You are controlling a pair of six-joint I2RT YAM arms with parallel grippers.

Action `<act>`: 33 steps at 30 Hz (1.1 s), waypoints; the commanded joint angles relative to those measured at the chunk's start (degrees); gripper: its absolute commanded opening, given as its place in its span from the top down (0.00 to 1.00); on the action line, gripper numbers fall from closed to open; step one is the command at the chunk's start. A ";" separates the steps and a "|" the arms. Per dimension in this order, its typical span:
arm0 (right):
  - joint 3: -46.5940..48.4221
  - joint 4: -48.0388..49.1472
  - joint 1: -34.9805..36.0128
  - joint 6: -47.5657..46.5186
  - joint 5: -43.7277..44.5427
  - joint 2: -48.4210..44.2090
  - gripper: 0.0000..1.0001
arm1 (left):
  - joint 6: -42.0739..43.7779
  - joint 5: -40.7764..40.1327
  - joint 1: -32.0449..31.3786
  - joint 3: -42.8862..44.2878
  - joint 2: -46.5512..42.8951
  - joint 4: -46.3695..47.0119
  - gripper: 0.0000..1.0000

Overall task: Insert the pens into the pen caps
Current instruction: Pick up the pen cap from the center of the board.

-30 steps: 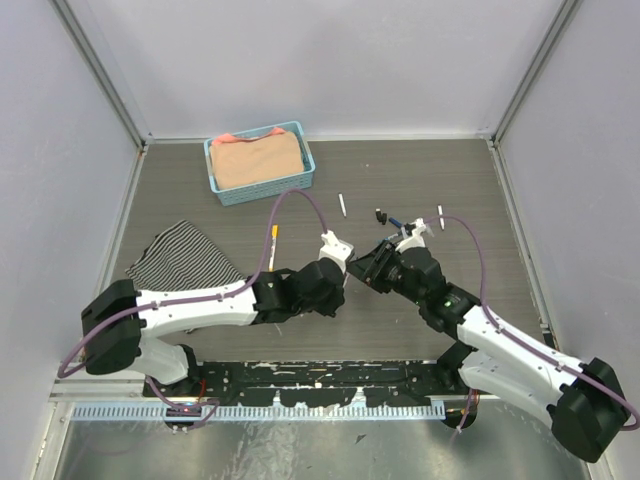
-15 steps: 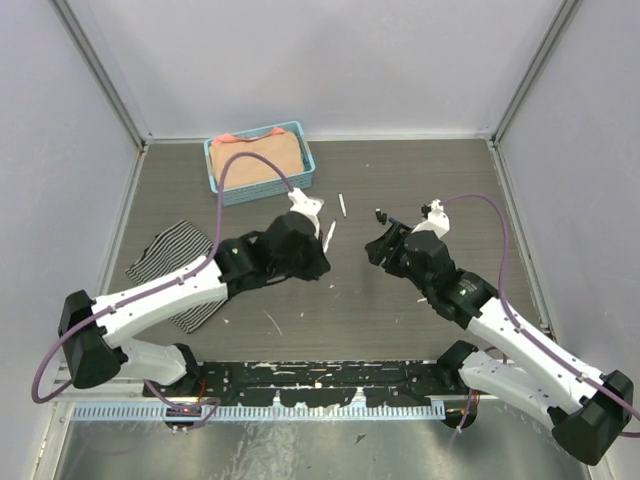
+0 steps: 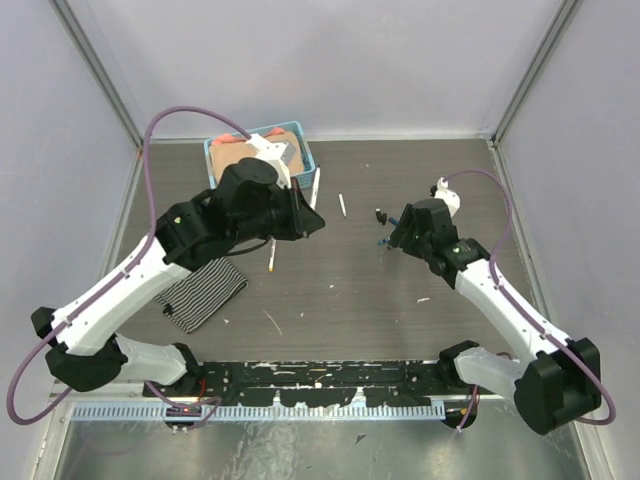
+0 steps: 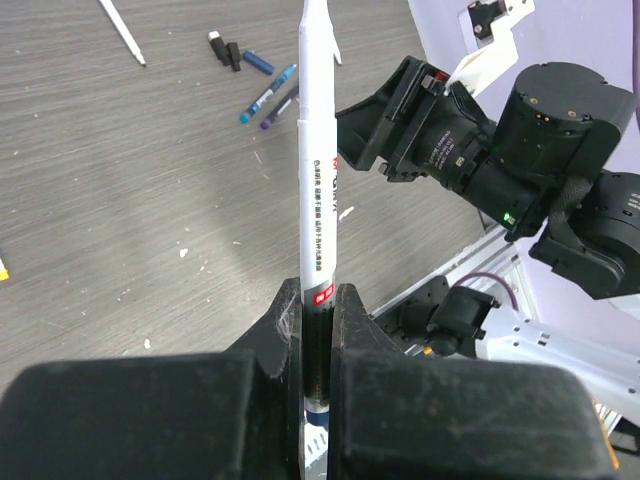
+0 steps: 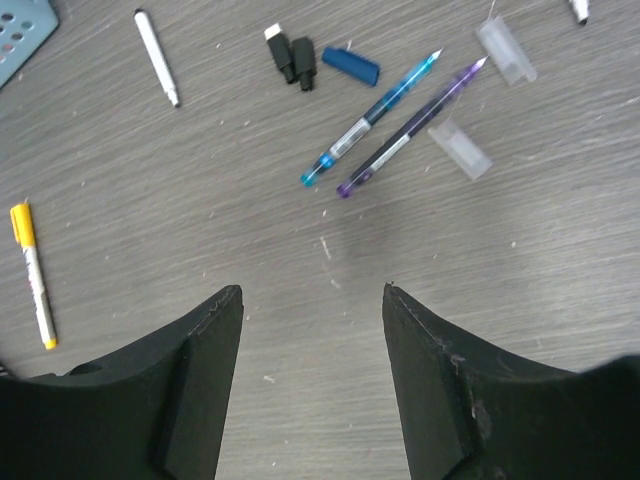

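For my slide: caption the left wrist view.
Left gripper shut on a white pen, loose pens and caps beyond.

Pen (image 4: pixel 318 180) higher, right pincer (image 5: pixel 312 295) wider.

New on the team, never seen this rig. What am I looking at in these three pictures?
Two robot arms are bolted to a table's near edge. The wide picture looks down from above; the other two come from a camera on each wrist. The left arm has its jaws shut on a white pen. The right arm has its jaws open and empty near loose items: a light blue pen, a purple pen, a blue cap and a yellow-capped pen. A blue basket and striped cloth lie on the left.
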 commanded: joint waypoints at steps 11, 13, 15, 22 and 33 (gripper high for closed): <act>10.92 5.86 -9.15 -10.82 -9.28 14.96 0.37 | -1.19 2.49 4.46 1.98 -6.66 1.62 1.00; 12.20 6.49 -10.29 -11.69 -9.70 17.18 0.37 | -1.33 1.53 4.70 0.60 -7.81 2.85 0.99; 13.65 6.59 -11.29 -12.32 -10.14 20.21 0.37 | -1.55 1.93 5.32 0.69 -7.86 2.99 0.99; 17.59 8.11 -13.21 -14.03 -11.69 26.52 0.37 | -1.06 2.88 6.71 1.01 -8.40 3.08 1.00; 25.26 5.38 -14.94 -21.15 -17.11 38.32 0.40 | 1.63 3.61 6.72 -6.39 -8.50 2.14 1.00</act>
